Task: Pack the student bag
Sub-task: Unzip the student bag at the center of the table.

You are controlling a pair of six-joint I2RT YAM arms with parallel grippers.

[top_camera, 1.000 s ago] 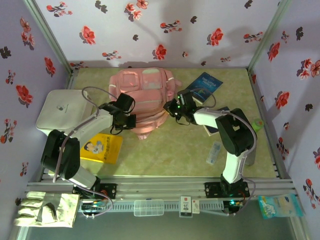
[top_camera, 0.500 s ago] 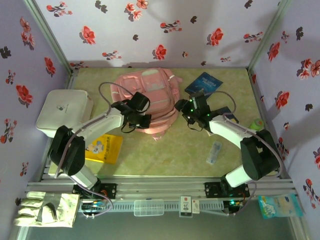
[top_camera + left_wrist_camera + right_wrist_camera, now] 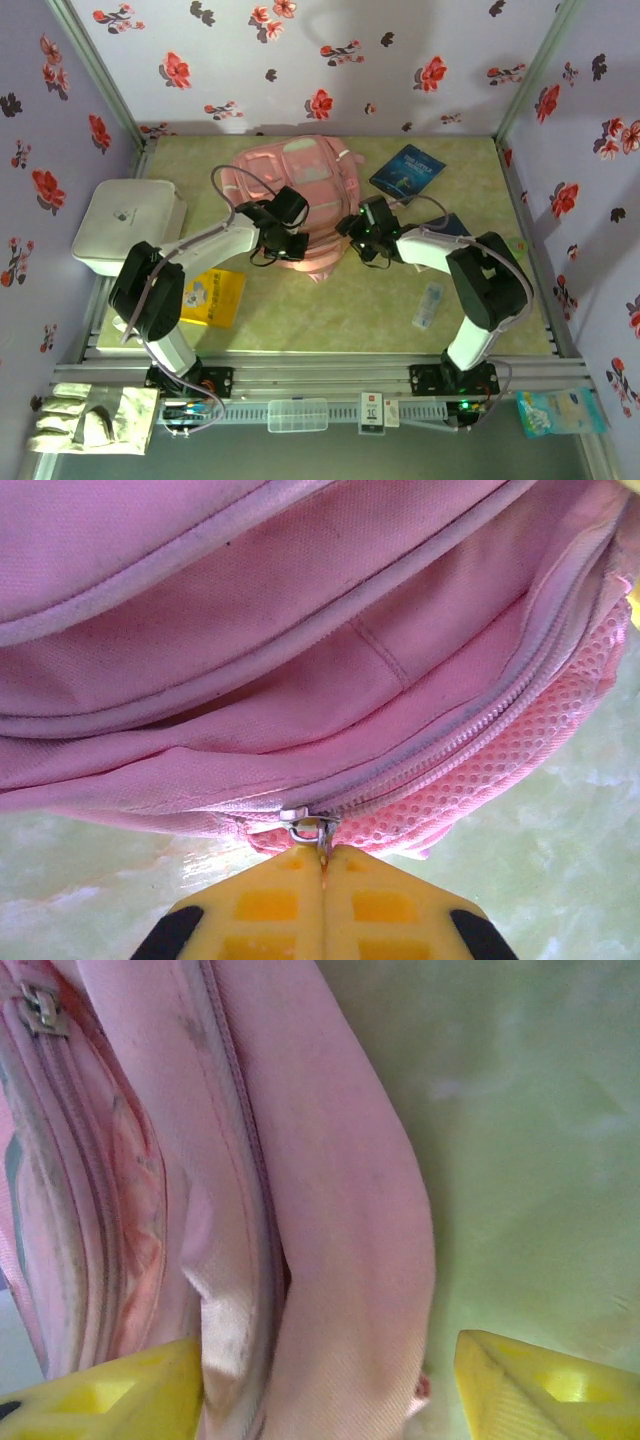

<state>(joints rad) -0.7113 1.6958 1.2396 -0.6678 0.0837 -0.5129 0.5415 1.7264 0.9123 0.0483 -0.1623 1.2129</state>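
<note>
Top external view gives us the bag [image 3: 300, 170] lying flat toward the far side of the surface [image 3: 380, 310], its near edge between our two tools. We judge it soft and light. The cloth sags and creases, so it should slump and drag rather than lift as one piece. Pinching loose fabric would only bunch it. The firmer holds are the zip pull [image 3: 308, 828], the seams and the straps. The mesh [image 3: 500, 770] along the bag's near edge looks easy to snag.

Our left tool [image 3: 322, 852] is clenched on the zip pull at the bag's near edge, yellow fingers [image 3: 270, 910] meeting with the metal tab nipped at their tips. That arm reaches in from the bag's left, forearm low, wrist turned toward the bag.

Our right tool [image 3: 330, 1360] is released, fingers wide apart astride a thick pink fold [image 3: 330, 1210] at the bag's near right corner, perhaps a strap; we cannot tell. One finger touches the cloth, the other stands clear over bare surface. That arm doubles back, elbow out to the bag's right, forearm pointing at the bag.
</note>
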